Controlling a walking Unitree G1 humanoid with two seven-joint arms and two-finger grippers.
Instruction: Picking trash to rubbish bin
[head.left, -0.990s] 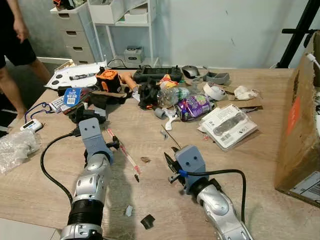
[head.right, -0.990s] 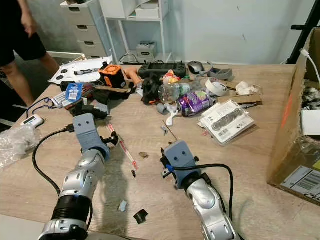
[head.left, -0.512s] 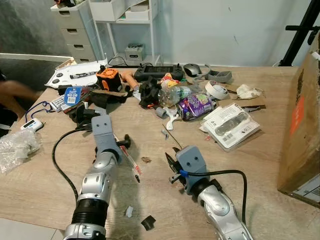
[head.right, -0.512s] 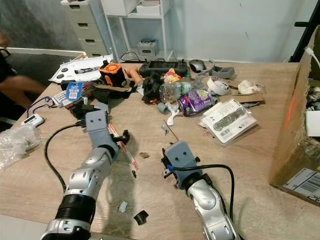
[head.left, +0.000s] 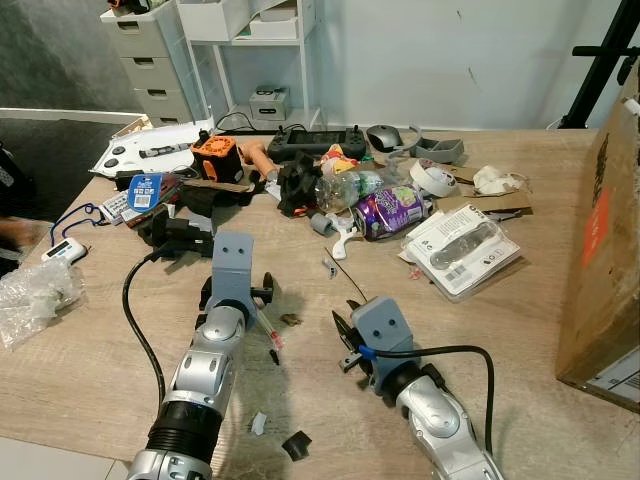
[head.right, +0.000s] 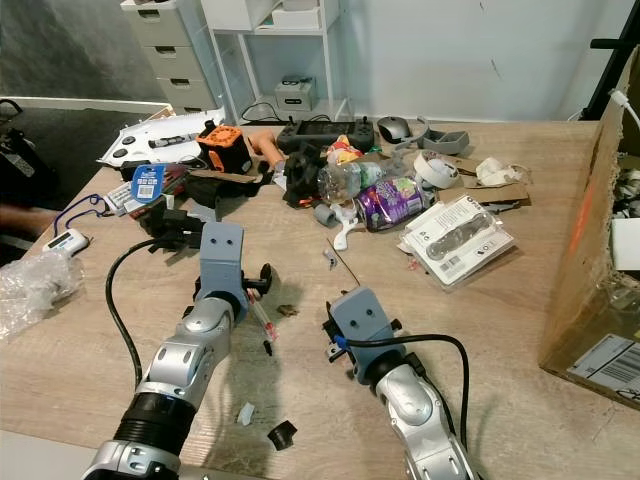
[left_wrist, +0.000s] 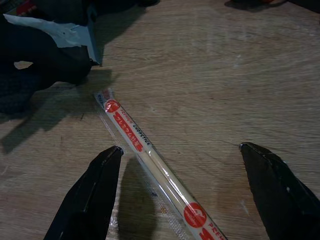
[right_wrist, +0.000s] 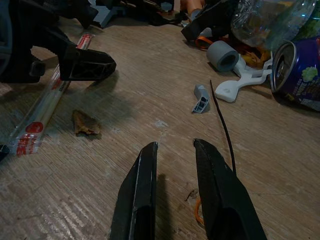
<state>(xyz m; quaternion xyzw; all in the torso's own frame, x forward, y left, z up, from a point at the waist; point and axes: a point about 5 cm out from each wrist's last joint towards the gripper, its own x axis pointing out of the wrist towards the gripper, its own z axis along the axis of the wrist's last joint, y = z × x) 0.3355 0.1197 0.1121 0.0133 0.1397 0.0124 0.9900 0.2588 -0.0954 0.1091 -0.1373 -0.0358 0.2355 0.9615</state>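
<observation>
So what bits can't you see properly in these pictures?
- Chopstick wrapper: the left wrist view's edge cuts off its near end, and the left pincer straddles it.
- Cardboard box: cut off by the left eye view's right edge.
- Brown scrap: too dim to identify in the right wrist view.

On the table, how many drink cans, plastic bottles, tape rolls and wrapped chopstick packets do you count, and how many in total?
drink can: 1
plastic bottle: 1
tape roll: 1
wrapped chopstick packet: 1
Total: 4
</observation>
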